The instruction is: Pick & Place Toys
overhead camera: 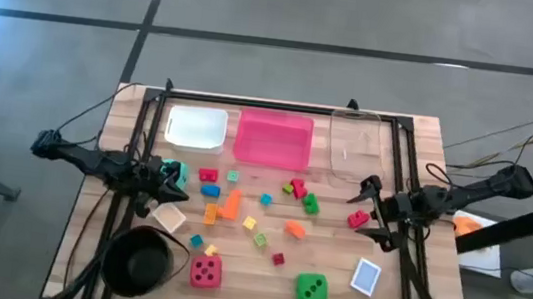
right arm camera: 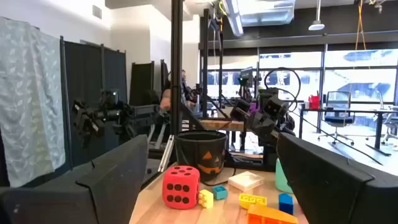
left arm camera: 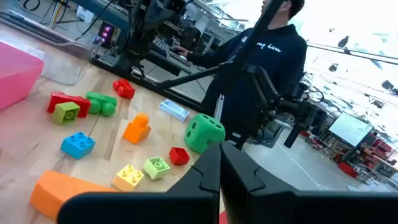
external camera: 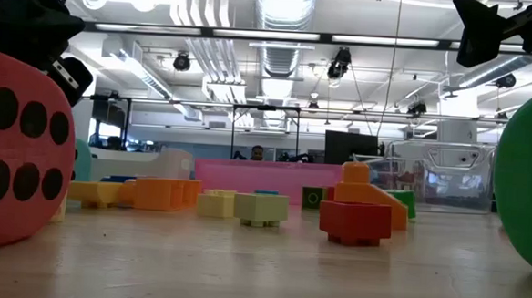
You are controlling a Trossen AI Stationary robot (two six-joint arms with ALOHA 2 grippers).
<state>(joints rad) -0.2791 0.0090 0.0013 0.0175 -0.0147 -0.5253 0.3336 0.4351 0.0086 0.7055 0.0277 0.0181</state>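
Observation:
Many small bright blocks [overhead camera: 259,214] lie scattered on the wooden table's middle. A red die [overhead camera: 205,271] and a green die [overhead camera: 311,288] rest near the front edge. A teal die [overhead camera: 175,171] sits right beside my left gripper [overhead camera: 181,192], which is shut and empty at the table's left; its fingers [left arm camera: 211,171] meet in the left wrist view. One small shallow box lies at the front right and another by the black bucket [overhead camera: 143,261]. My right gripper [overhead camera: 368,209] is open and empty at the right, over a red block [overhead camera: 357,218].
A white tray [overhead camera: 196,128], a pink tray [overhead camera: 274,138] and a clear tray [overhead camera: 353,144] stand in a row along the far edge. A black frame runs around the table. A person in a dark hoodie [left arm camera: 267,56] stands beyond the table's right side.

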